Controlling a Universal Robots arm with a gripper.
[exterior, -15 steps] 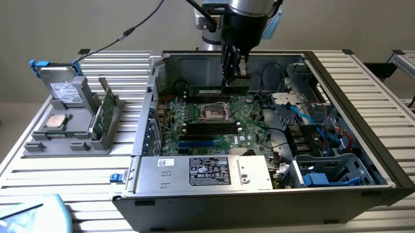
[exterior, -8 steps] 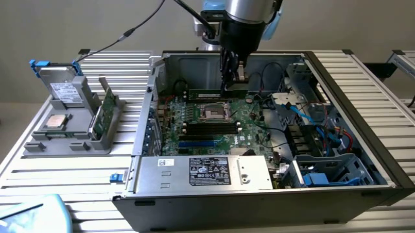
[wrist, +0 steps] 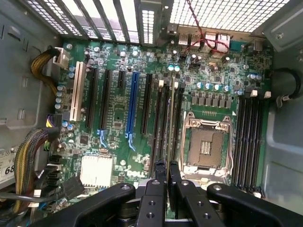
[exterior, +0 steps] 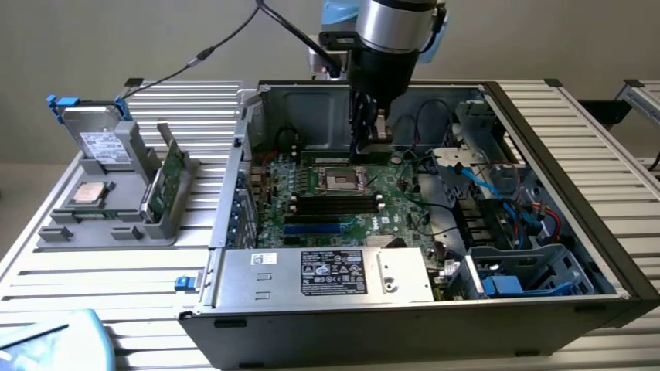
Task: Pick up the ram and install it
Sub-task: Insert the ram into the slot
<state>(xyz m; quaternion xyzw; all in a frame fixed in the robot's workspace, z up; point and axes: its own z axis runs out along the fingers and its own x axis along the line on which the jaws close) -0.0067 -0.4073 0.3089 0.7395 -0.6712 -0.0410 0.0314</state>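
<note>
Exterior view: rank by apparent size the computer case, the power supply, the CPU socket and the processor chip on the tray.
1. computer case
2. power supply
3. CPU socket and processor chip: they look about alike, and their differing nearness to the camera makes ranking them unsure.

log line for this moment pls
gripper: shut on the ram | place: inside the open case, at the memory slots beside the cpu socket | seated: cannot tell

I see slatted alu table w/ open PC case on it, grey parts holder just beside, ext. view's left.
</note>
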